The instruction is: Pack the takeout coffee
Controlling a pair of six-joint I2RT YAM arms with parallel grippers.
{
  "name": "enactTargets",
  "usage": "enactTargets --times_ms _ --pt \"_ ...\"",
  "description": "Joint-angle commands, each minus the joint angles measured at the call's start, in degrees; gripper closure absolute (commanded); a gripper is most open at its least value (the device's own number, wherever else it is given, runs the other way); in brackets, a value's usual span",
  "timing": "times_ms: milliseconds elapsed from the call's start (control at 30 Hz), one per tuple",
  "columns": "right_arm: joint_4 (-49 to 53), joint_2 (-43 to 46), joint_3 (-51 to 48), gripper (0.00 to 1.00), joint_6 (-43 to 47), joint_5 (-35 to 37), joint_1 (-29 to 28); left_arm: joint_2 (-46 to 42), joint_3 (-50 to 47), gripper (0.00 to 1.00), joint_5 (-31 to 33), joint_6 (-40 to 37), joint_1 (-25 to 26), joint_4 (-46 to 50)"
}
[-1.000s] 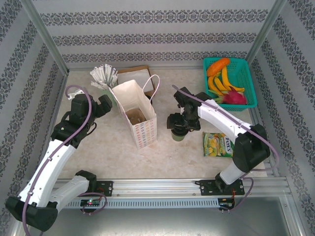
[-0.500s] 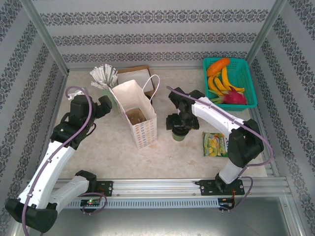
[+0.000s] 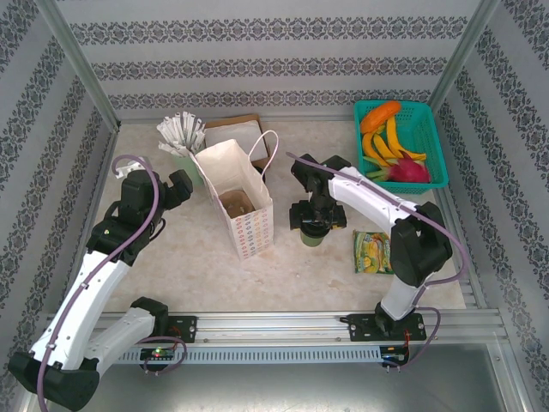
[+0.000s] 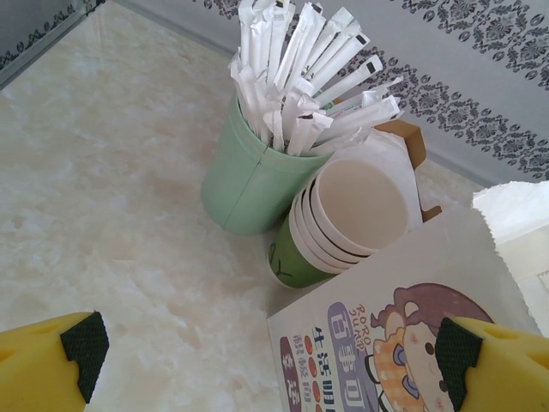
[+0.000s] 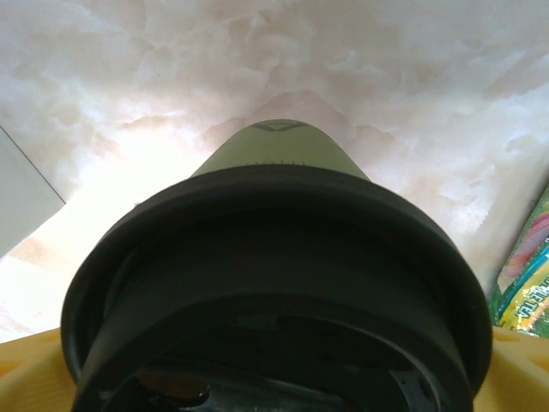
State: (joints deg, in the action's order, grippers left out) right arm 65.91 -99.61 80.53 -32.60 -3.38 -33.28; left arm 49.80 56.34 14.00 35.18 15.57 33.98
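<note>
The right gripper hovers open over the coffee cup at the counter's middle, beside the paper bag. The left gripper gapes wide and empty near the left edge.

Perhaps "RORO" on paper bag

We get bright, even light from overhead in the top view, with short, soft shadows beside the paper bag. In our right wrist view the marble table blooms white left of the takeout coffee, whose near black lid is blurred. Our left wrist view is crisp, with faint sheen on the marble
</note>
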Motion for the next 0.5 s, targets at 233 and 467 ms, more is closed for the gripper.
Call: enactTargets --times_ms 233,467 --pt "7.56 -3.21 6.04 0.02 2.74 2.24 0.04 -0.37 -0.86 0.0 1.13 -0.2 -0.73 0.04" --pt "6.21 -3.74 4.94 0.02 2.67 0.67 0.5 0.48 -0.64 0.0 0.99 -0.97 -0.79 -0.29"
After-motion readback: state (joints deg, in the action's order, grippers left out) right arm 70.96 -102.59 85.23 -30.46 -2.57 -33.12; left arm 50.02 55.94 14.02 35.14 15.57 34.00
